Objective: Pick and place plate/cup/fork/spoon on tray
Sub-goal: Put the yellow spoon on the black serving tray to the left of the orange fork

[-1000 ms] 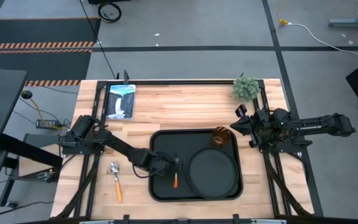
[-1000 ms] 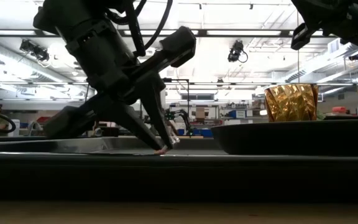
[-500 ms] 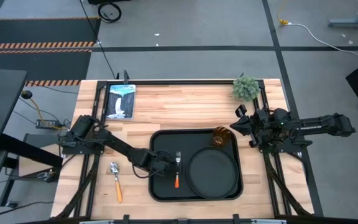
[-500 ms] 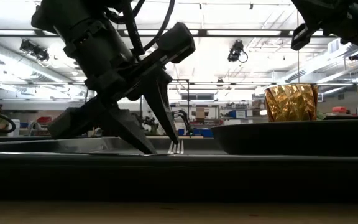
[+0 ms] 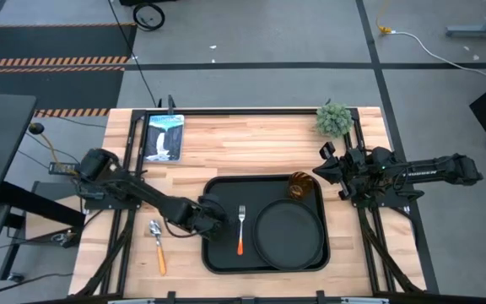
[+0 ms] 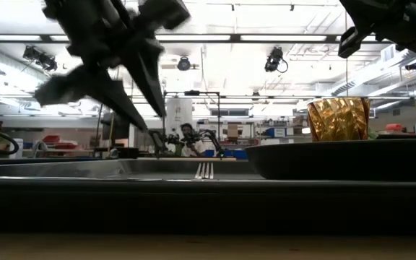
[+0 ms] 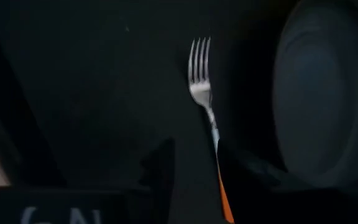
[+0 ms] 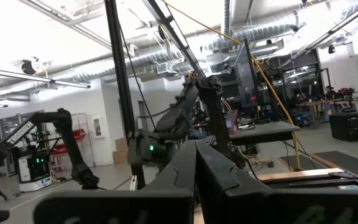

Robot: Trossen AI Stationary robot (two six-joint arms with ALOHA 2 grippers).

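Observation:
The black tray (image 5: 223, 191) lies mid-table. On it the round black plate (image 5: 289, 235) lies flat at its right, and the amber cup (image 5: 299, 186) stands upright in its far right corner. The fork (image 5: 241, 228) lies flat on the tray left of the plate, tines toward the far edge; it also shows in the left wrist view (image 7: 205, 102). The spoon (image 5: 157, 245) lies on the table left of the tray. My left gripper (image 5: 218, 221) hangs open and empty above the tray's left part, just left of the fork. My right gripper (image 5: 319, 170) is shut, raised at the table's right, beyond the cup.
A small framed picture (image 5: 163, 138) lies at the far left of the table and a small green plant (image 5: 334, 120) stands at the far right. Bare wood shows along the far side between them.
My left gripper has opened and let go of the fork, which now lies flat on the tray. The gripper has then risen and drawn back toward the table's left edge, clear of the fork.

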